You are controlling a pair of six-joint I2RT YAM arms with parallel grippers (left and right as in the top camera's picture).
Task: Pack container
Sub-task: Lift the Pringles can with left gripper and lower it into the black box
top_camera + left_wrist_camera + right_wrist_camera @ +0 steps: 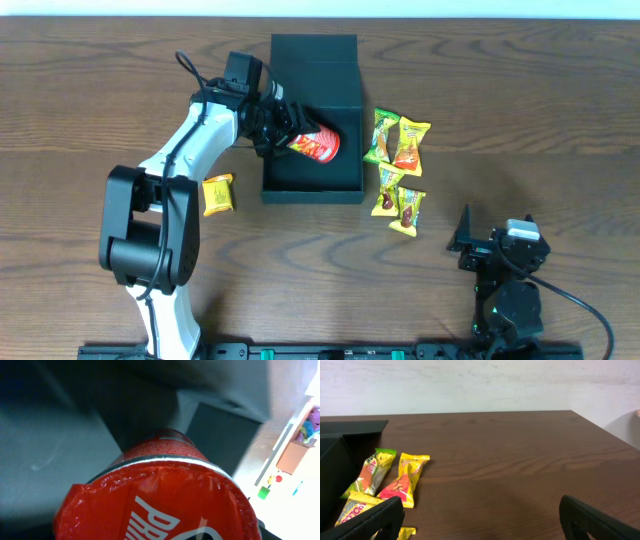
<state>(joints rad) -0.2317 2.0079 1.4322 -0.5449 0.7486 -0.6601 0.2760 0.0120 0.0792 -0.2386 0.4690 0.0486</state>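
Note:
The black container (345,178) stands open at the table's middle, its lid (314,48) folded back. My left gripper (283,128) reaches over the container's left wall and is shut on a small red can (316,145), which hangs tilted inside the box. In the left wrist view the red can (160,495) fills the lower frame, hiding the fingers, with the container's dark inner walls (220,440) behind it. My right gripper (480,520) rests open near the table's front right, nothing between its fingers (370,522).
Several yellow and green snack packets (398,168) lie just right of the container; they show as well in the right wrist view, snack packets (402,480). One more yellow packet (218,194) lies left of the box beside the left arm.

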